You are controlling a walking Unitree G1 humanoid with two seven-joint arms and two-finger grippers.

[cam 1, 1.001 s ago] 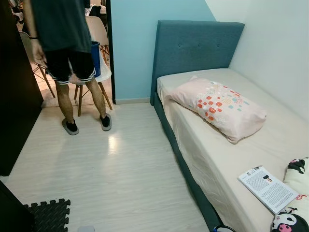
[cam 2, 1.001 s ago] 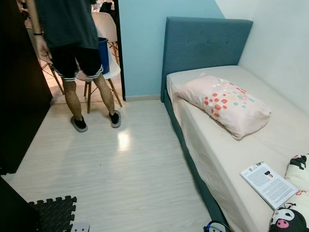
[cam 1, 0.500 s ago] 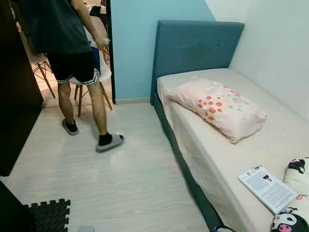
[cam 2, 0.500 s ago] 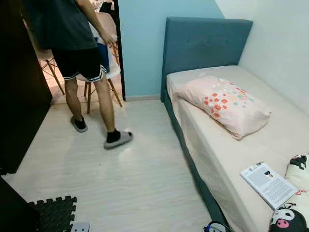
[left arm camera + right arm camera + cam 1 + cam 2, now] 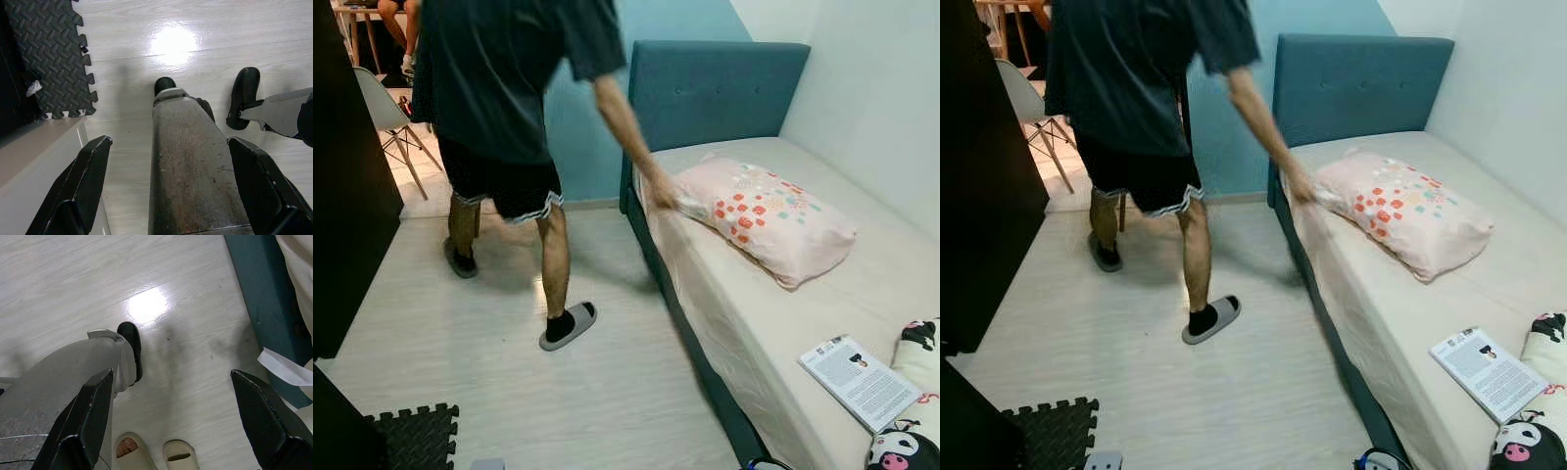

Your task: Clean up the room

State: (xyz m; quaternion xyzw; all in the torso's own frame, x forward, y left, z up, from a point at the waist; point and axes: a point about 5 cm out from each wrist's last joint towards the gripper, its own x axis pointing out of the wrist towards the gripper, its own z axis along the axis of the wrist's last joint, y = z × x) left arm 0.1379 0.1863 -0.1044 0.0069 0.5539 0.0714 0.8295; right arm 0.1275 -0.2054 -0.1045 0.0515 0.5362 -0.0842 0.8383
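A person (image 5: 509, 88) in a dark shirt and shorts stands beside the bed (image 5: 754, 323), leaning over it with a hand (image 5: 663, 191) on the corner of the pink spotted pillow (image 5: 764, 215). Nearer on the mattress lie a booklet (image 5: 857, 380) and a black-and-white plush (image 5: 906, 450). My left gripper (image 5: 169, 143) hangs open above the pale floor, over my own leg. My right gripper (image 5: 172, 376) also hangs open with nothing in it, close to the bed's teal base (image 5: 254, 284).
A dark wardrobe (image 5: 342, 215) lines the left side, with a black foam mat (image 5: 411, 436) at its foot. A white chair (image 5: 386, 103) stands past the doorway. Feet in beige slippers (image 5: 129, 450) stand just behind me. Open floor lies between wardrobe and bed.
The person has turned from the doorway, stepped toward the bed and reached a hand to the pillow's corner. Both of my arms hang as before.
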